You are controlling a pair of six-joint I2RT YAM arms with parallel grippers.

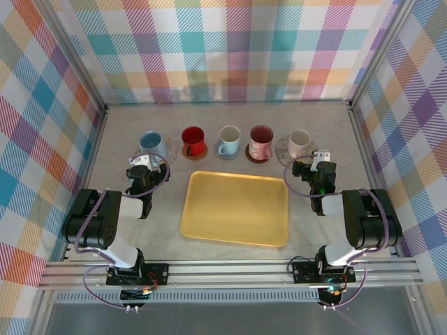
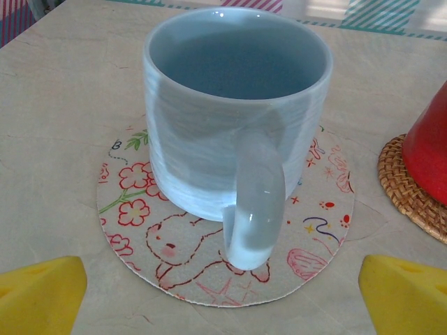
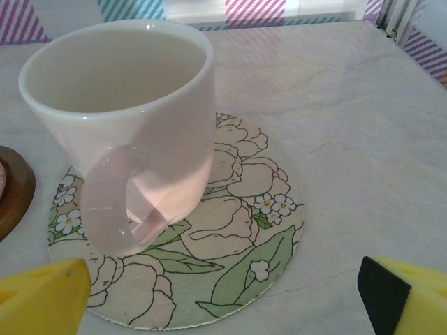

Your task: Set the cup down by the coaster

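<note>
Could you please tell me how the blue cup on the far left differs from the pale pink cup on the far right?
The blue cup is straight-sided; the pale pink cup tapers toward its base. The blue cup's coaster bears red doodles, the pink cup's coaster green-leaved flowers. Both stand upright, empty, handles facing the cameras.

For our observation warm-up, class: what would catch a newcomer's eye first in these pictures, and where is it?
The big yellow tray lies dead centre. Behind it runs a row of five cups on coasters, from the blue cup on the left to the pale pink cup on the right. The left gripper and right gripper face those end cups, jaws open.
</note>
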